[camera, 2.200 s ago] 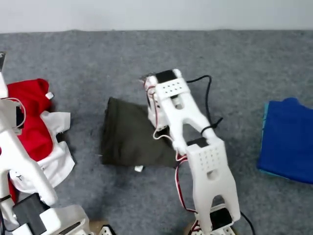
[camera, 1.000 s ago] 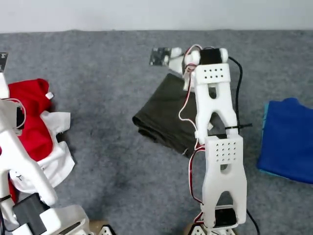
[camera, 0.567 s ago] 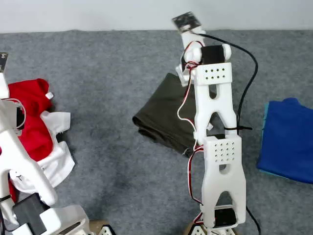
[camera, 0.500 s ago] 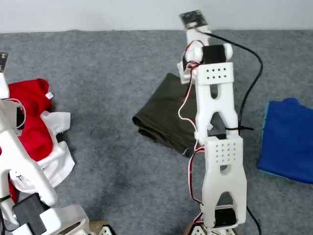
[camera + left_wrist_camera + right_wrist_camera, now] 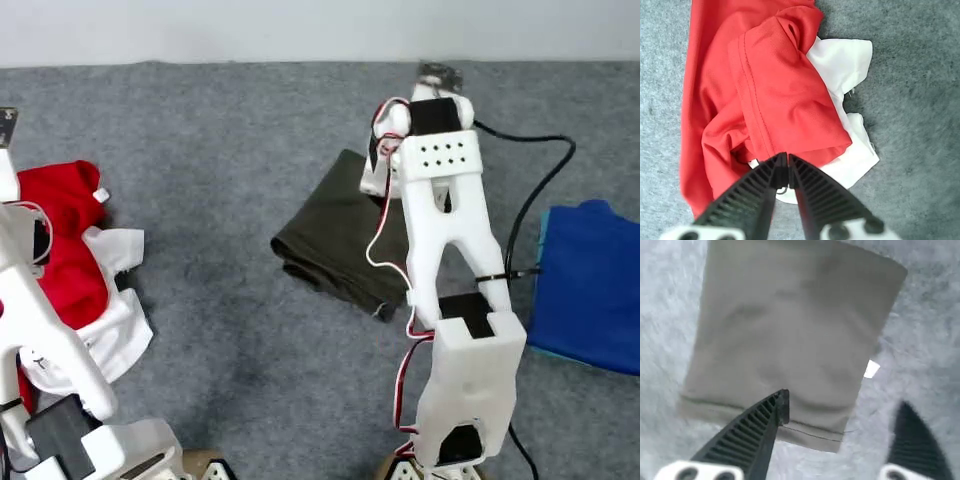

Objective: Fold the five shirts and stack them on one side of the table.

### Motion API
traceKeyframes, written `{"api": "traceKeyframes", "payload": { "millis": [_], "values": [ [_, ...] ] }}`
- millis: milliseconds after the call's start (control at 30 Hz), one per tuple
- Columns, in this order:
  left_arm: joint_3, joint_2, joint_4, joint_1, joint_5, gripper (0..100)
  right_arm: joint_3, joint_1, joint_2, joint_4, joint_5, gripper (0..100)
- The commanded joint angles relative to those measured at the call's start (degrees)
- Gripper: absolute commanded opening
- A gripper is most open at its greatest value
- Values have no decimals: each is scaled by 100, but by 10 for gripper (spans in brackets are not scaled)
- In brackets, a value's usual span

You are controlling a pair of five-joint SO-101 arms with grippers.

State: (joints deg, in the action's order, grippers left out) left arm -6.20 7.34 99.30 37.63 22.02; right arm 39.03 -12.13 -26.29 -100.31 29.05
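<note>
The right gripper (image 5: pixel 846 405) hangs, fingers spread, over the folded olive shirt (image 5: pixel 330 235); the left gripper (image 5: pixel 786 161), fingers pressed together, over the red shirt (image 5: pixel 775 100) atop the white shirt (image 5: pixel 840 60)

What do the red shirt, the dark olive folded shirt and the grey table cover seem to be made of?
Red shirt: probably sporty mesh knit; tiny holes and stitched hem show.
Dark olive folded shirt: smooth matte cloth, perhaps cotton jersey.
Grey table cover: fuzzy, mottled, likely felt or carpet.

Spread hand (image 5: pixel 844 407) over seemingly folded shirt (image 5: pixel 790 325)
</note>
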Motion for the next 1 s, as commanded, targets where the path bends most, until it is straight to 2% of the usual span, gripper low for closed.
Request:
{"api": "traceKeyframes", "payload": {
  "millis": [0,300,533,633,800,900,967],
  "values": [
    [-48,229,-18,-62,229,15,-9,-48,31,242,668,432],
    [-48,229,-18,-53,237,15,-9,-48,-1279,1156,1345,434],
    [-48,237,18,-35,237,15,0,-57,-2404,1516,1407,421],
    [-48,237,18,-35,229,15,18,48,-2818,1657,1371,308],
    [-48,246,18,-35,229,15,396,136,-2985,1402,976,14],
    [-48,237,18,-35,220,15,422,136,-3002,1279,598,37],
    [-48,237,18,-35,220,15,422,145,-2976,1200,440,8]
  ]
}}
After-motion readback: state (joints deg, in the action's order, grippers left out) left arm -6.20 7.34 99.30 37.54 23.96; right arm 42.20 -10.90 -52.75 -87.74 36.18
